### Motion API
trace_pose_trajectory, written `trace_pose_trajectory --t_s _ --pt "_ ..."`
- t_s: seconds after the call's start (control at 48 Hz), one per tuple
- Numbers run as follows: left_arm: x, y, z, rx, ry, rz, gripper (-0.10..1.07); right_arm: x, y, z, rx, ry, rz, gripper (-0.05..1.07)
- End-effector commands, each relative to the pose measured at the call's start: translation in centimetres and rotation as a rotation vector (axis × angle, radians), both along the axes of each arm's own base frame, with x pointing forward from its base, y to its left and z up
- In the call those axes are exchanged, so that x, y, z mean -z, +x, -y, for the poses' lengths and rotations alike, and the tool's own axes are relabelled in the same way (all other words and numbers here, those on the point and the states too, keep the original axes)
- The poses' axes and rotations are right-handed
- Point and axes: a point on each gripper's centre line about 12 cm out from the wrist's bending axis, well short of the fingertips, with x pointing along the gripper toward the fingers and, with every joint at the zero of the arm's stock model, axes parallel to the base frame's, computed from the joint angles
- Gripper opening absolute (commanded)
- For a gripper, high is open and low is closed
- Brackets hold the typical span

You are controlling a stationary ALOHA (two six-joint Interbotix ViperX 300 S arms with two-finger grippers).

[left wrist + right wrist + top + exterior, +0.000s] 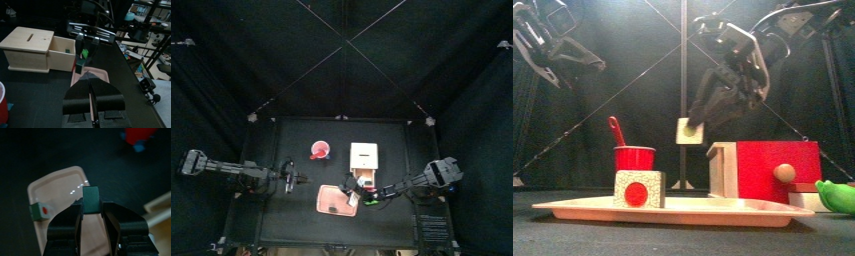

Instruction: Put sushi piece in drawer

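- While the right gripper point(691, 131) hangs clamped on a sushi piece point(690, 130) above the pink tray point(567, 207), the open drawer point(368, 178) lies toward two o'clock.
- Left gripper point(93, 102), pressed together, waits at nine o'clock.

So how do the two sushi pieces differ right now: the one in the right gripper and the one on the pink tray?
The held sushi piece hangs in the air, clamped by the right gripper; the tray sushi piece rests on the pink tray, untouched. The held one shows a green centre in the front view, the tray one a red centre. The held one is beside the open drawer; the other lies farther from it. Both are small blocks with pale faces.
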Motion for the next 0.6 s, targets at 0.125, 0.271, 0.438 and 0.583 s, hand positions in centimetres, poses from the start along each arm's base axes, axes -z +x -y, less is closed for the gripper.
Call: trace_pose_trajectory --t_s 0.125,0.271,0.438,0.583 --pt "-0.5 0.2 -0.1 -0.004 0.001 0.015 0.18 -3.4 -4.5 1.8 0.184 -0.052 0.048 0.57" --pt "-0.5 0.2 -0.1 -0.004 0.001 0.015 0.18 -3.5 -6.2 2.1 0.239 -0.067 0.033 0.58" --pt "-0.5 0.2 -0.1 -0.005 0.001 0.015 0.18 -2.8 -6.5 2.0 0.247 -0.048 0.009 0.6" --pt "-0.4 0.2 -0.1 -0.005 0.001 0.014 0.18 -2.1 -6.2 1.6 0.224 -0.032 -0.006 0.65"
